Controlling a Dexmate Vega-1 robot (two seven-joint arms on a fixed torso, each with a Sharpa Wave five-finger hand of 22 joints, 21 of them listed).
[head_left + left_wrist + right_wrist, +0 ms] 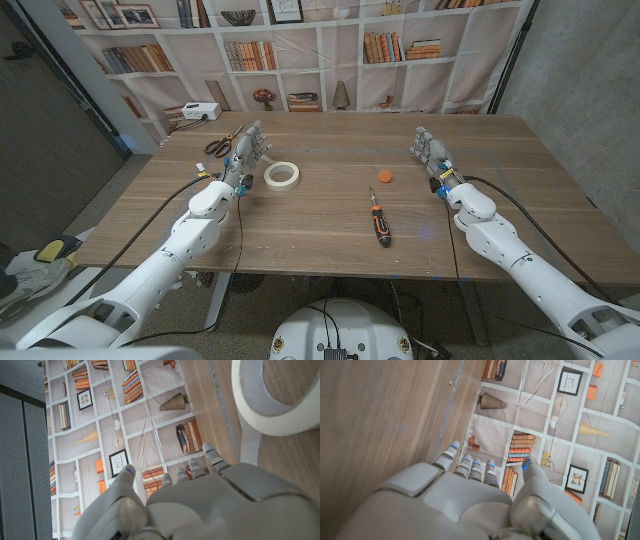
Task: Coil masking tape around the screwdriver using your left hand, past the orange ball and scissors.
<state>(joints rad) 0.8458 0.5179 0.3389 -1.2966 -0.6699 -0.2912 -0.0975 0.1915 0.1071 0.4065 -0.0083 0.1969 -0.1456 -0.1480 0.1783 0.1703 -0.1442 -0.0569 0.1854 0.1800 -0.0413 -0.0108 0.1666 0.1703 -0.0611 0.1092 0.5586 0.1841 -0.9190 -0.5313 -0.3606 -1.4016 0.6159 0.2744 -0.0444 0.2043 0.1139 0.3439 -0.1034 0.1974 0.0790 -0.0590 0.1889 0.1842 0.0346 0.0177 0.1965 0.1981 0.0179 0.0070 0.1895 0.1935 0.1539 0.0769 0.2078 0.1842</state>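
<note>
Head view puts your left hand (246,152) above the bench (320,235), standing with fingers (252,135) apart and holding nothing, just left of the tape (282,175). Scissors (219,146) lie just beyond that hand, to its far left, near a white box (200,112) at the far edge. Look right of the tape and you find the ball (386,177), with the screwdriver (379,217) nearer to you, lying lengthwise, well apart from the roll. Nothing lies between tape and screwdriver except bare wood; the ball sits just beyond the screwdriver's far tip. Your right hand (432,152) stands at the right side, fingers spread and empty, away from the ball. Left wrist view shows the tape (280,397) close beside your fingers (212,457), not touching.
</note>
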